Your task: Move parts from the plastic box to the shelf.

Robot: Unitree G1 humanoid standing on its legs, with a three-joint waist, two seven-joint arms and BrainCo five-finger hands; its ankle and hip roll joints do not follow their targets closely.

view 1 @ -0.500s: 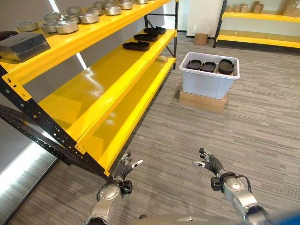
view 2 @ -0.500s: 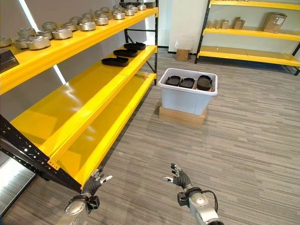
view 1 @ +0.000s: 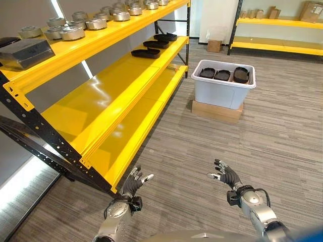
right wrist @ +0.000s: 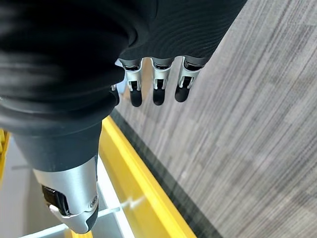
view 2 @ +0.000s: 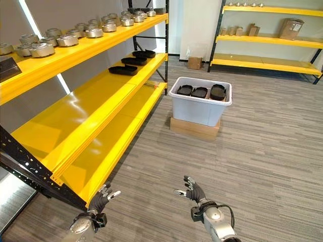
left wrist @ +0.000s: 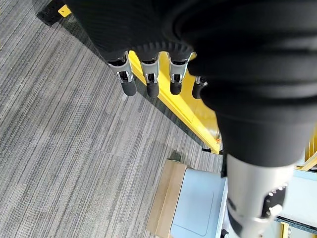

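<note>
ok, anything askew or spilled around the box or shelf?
Nothing stands out. The plastic box sits squarely on its cardboard base, black parts inside it. More black parts lie flat on the yellow shelf. Left hand and right hand are open and empty.

silver-grey arms end in hands: left hand (view 1: pixel 132 187) and right hand (view 1: pixel 228 176), each with dark ribbed covers and silver fingers (left wrist: pixel 148 82) with dark tips.

Bright, even light is filling the room, glaring white off the yellow shelf (view 1: pixel 96 96); floor (view 1: pixel 282 131) shadows are staying faint.
</note>
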